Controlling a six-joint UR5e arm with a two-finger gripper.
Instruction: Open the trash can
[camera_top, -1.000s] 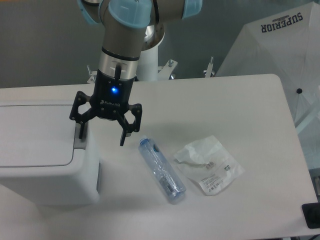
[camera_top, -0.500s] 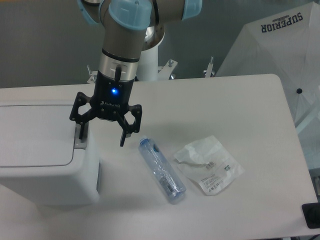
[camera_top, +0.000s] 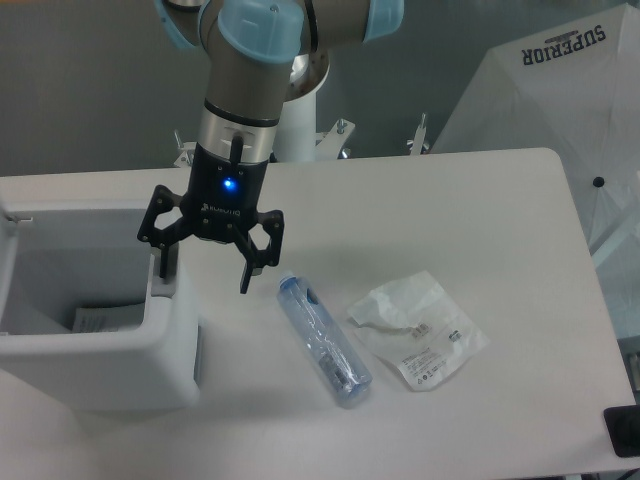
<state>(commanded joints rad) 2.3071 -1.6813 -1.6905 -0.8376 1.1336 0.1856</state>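
The white trash can (camera_top: 120, 365) stands at the table's left edge with its top open, and the inside shows with some paper at the bottom. Its lid is swung up out of sight, apart from a white edge at the far left. My gripper (camera_top: 203, 279) hangs open over the can's right rim. One finger (camera_top: 162, 262) is down on the push tab at the rim, and the other finger (camera_top: 245, 272) is outside the can, above the table.
A clear plastic bottle (camera_top: 322, 340) with a blue cap lies on the table just right of the gripper. A crumpled clear plastic bag (camera_top: 417, 327) lies further right. A white tent-like cover (camera_top: 560, 90) stands beyond the table's right edge.
The trash can's flat lid, shut in both earlier frames, has sprung open and the inside now shows. The gripper has stayed where it was.
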